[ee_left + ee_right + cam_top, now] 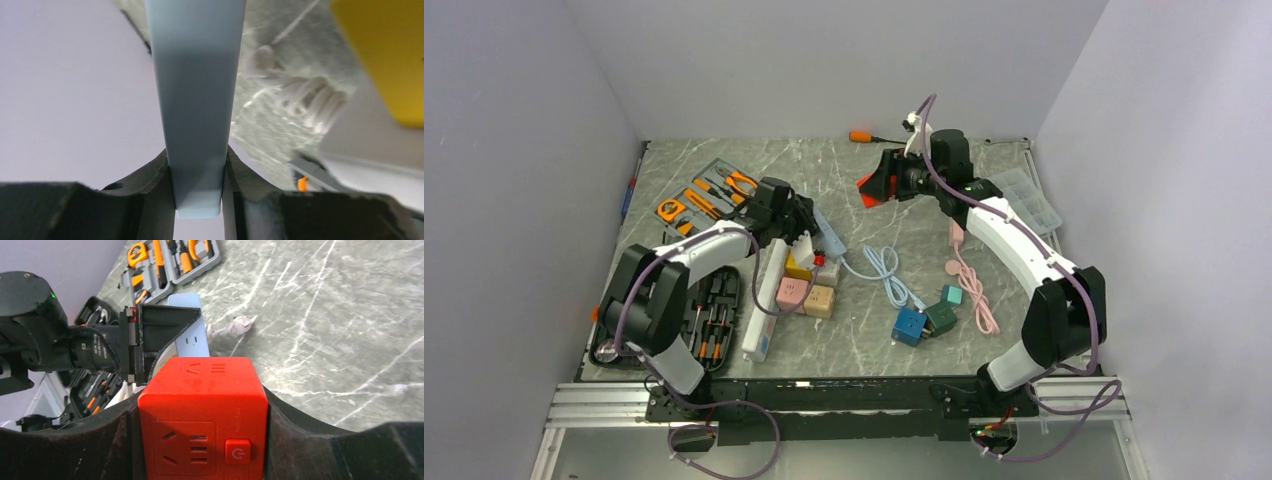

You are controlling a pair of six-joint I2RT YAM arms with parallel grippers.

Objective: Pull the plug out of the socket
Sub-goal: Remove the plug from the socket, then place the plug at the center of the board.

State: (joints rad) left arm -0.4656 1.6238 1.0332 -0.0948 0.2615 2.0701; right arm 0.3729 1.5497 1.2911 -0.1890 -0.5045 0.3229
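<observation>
Here, your red cube socket sits clamped in the right gripper. The black fingers press on its two opposite sides, and it is held off the marble at the back middle of the table. It is glossy moulded plastic with rounded edges, and the face toward the wrist camera carries pin slots and a square power button. Your right arm reaches up from its near-right base, elbow bent outward, and the white forearm angles back and left so the wrist lies level and points left.

Facing it, your left gripper is closed narrow across the end of a pale blue power strip, a flat, smooth, matte bar gripped by its long edges. In the right wrist view the strip shows one socket face with pin holes. Your left arm is folded at the near-left, and its forearm slants forward and right.

Just beside that hand lie a long white power strip and a yellow cube, with a pink cube and a tan cube touching each other. A ribbed white cable is near the yellow cube. Further right a pale blue cable loops toward a blue cube, and a green cube lies against that one. A grey tool case with orange-handled tools lies at the back left on the veined grey tabletop.
</observation>
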